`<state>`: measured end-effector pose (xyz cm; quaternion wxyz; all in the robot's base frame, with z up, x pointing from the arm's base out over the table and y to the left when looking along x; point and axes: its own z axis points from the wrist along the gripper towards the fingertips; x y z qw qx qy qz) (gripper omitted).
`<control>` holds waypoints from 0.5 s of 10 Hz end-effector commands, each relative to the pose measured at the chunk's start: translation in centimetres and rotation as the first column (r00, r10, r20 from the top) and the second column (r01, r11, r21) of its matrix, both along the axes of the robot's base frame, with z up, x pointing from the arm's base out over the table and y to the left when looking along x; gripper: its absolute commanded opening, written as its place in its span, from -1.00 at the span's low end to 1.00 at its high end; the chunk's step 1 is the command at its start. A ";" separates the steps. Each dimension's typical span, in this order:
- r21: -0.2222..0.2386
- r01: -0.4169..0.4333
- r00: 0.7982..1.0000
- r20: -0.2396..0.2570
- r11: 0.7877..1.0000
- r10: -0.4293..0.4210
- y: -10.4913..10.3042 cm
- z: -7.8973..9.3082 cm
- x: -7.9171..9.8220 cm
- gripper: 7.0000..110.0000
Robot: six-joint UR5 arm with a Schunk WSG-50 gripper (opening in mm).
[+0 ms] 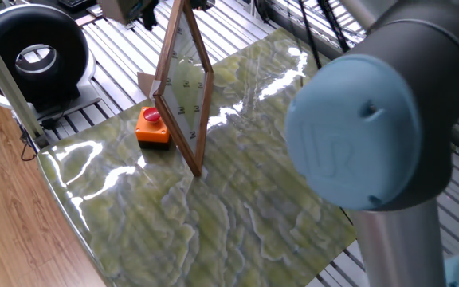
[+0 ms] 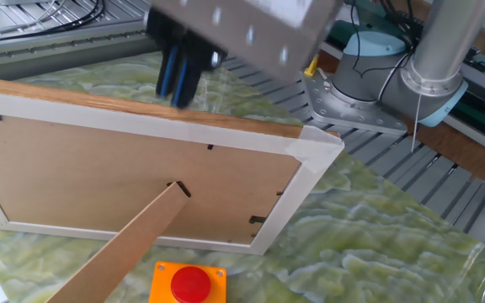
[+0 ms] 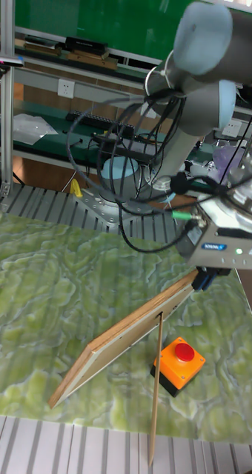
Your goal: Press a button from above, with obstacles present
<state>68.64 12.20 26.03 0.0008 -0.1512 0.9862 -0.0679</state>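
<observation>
The button [image 1: 152, 115] is a red cap on an orange box [image 1: 154, 131] standing on the green marbled mat. It also shows low in the other fixed view as button [image 2: 190, 284] and in the tall view as button [image 3: 184, 351]. The obstacle, a wood-framed panel [image 1: 186, 86], leans on a prop strut right beside the box; its brown back [image 2: 133, 181] faces the other fixed camera. My gripper [image 2: 178, 94] hangs blurred just above the panel's top edge, on the same side as the button. In the tall view the gripper [image 3: 206, 281] sits up and right of the button. Its finger gap is unreadable.
A black round device [image 1: 34, 49] sits off the mat at far left. My arm's blue-grey joint [image 1: 365, 135] blocks the right of that view. The arm base [image 2: 365, 71] stands behind the mat on slatted metal. The mat's edge [image 1: 70, 211] borders wooden floor.
</observation>
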 end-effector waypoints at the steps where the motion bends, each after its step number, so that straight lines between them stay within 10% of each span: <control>1: 0.022 -0.003 1.000 0.005 1.000 0.002 1.6 -2.3 1.4 -1.00; 5: 0.038 -0.010 0.998 -0.059 0.999 0.013 2.1 -3.5 0.0 -1.00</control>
